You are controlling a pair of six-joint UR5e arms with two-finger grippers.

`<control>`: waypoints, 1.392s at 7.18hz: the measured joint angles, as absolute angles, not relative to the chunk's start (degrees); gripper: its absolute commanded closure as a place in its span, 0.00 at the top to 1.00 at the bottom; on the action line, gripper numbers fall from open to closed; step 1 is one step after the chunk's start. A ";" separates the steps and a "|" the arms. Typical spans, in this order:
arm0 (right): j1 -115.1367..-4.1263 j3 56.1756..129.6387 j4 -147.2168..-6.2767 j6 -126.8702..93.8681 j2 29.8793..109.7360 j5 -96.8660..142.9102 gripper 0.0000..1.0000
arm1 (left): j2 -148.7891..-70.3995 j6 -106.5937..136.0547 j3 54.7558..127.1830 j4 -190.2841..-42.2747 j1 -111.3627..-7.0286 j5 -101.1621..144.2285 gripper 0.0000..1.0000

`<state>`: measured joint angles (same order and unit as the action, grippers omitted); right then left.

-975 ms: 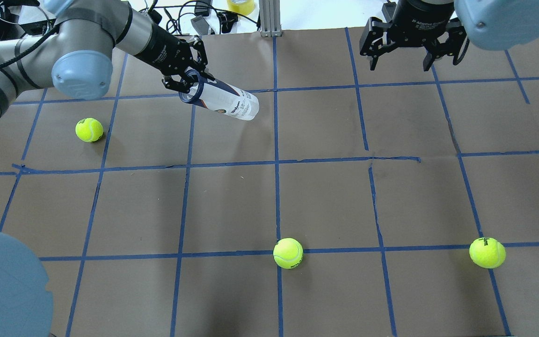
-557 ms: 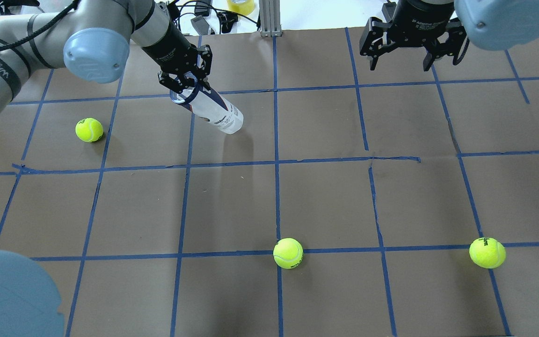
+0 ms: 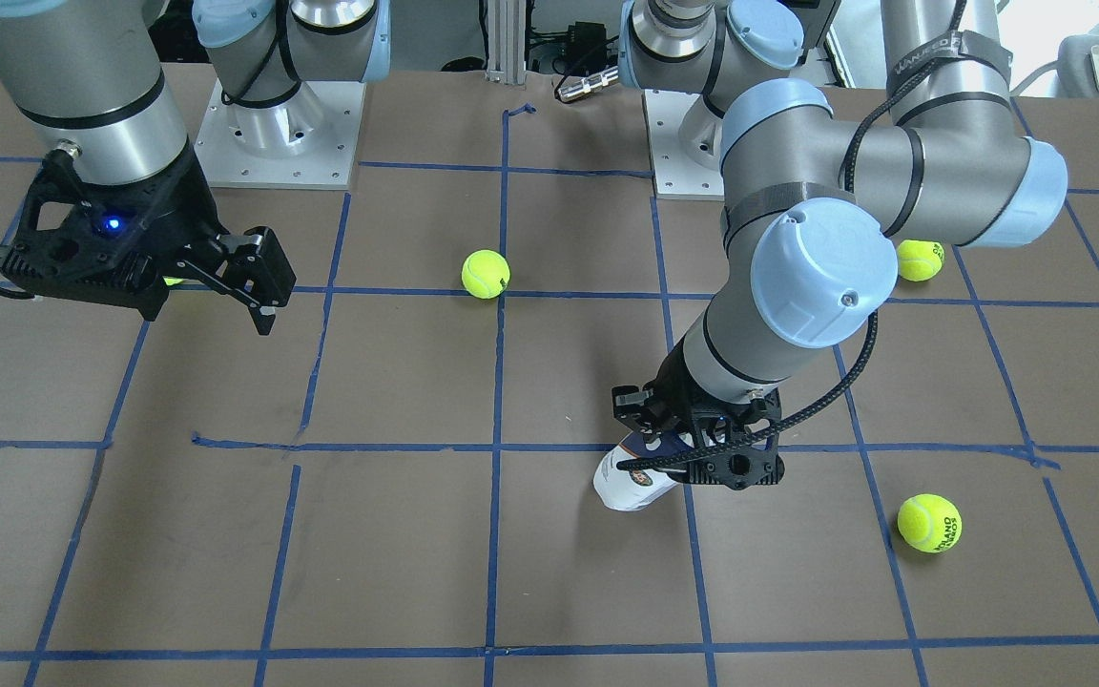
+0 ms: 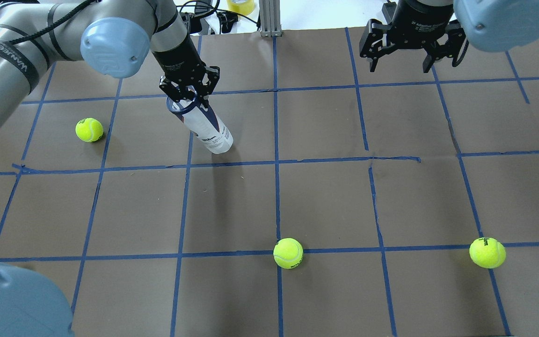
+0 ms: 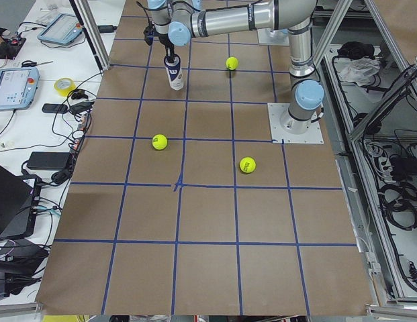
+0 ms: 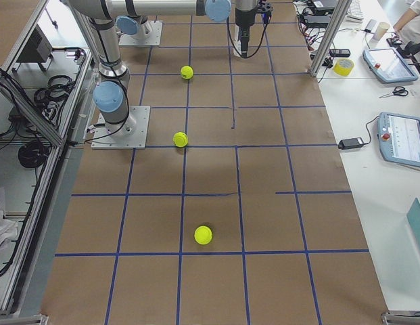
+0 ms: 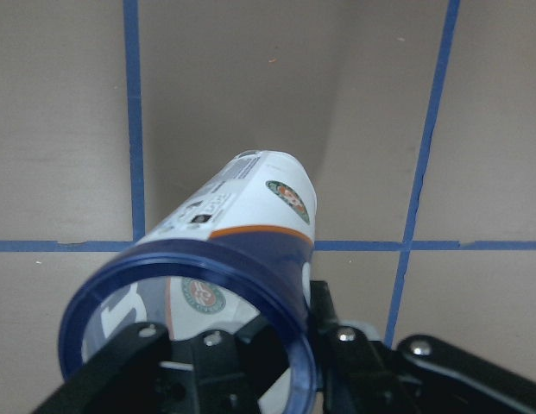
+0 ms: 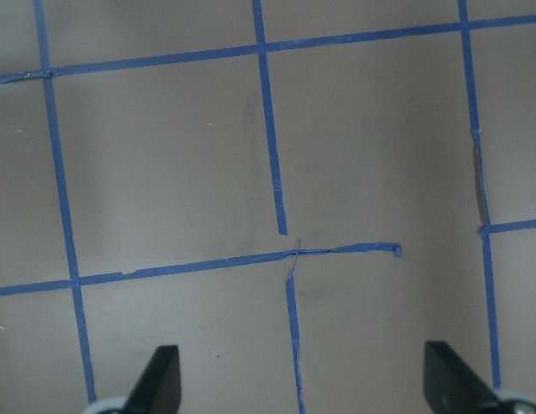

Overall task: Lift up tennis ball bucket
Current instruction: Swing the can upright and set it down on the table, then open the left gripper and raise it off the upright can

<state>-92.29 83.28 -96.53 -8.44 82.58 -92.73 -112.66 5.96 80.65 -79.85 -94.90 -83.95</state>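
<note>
Over the brown taped table [image 4: 325, 196] the tennis ball bucket [image 4: 206, 126] hangs tilted near the middle, a clear tube with white-and-navy label, its open mouth seen only from the left wrist, its navy rim pinched by the left gripper [image 4: 189, 91]; right gripper [image 4: 401, 63] spread, well apart.

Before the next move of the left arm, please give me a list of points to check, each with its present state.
1. Grip: the left gripper is shut on the rim of the bucket: ok.
2. Lift: the base of the bucket is off the table: cannot tell.
3. Pose: the bucket is upright: not ok, it tilts.
4. Space: the nearest ball lies apart from the bucket: ok.
5. Other arm: the right gripper is open and far from the bucket: ok.
</note>
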 measured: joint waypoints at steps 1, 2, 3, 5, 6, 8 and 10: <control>-92.29 83.88 -96.68 -8.44 82.95 -92.71 1.00 | -112.77 4.77 80.63 -78.87 -95.03 -85.76 0.00; -92.29 84.40 -97.00 -8.44 83.23 -92.69 1.00 | -113.00 4.36 80.60 -77.77 -95.06 -86.57 0.00; -92.29 84.66 -97.25 -8.44 83.35 -92.69 1.00 | -113.28 4.38 80.60 -76.94 -95.18 -86.80 0.00; -92.29 84.79 -97.44 -8.44 83.38 -92.65 1.00 | -113.73 4.61 80.65 -75.84 -95.58 -86.77 0.00; -92.29 84.81 -97.46 -8.44 83.37 -92.64 1.00 | -113.93 4.64 80.79 -75.57 -95.66 -86.79 0.27; -92.29 84.81 -97.47 -8.44 83.39 -92.64 1.00 | -114.45 4.90 80.92 -75.13 -95.71 -86.85 0.75; -92.29 84.81 -97.47 -8.44 83.41 -92.64 1.00 | -114.34 6.57 80.80 -74.77 -95.80 -86.59 1.00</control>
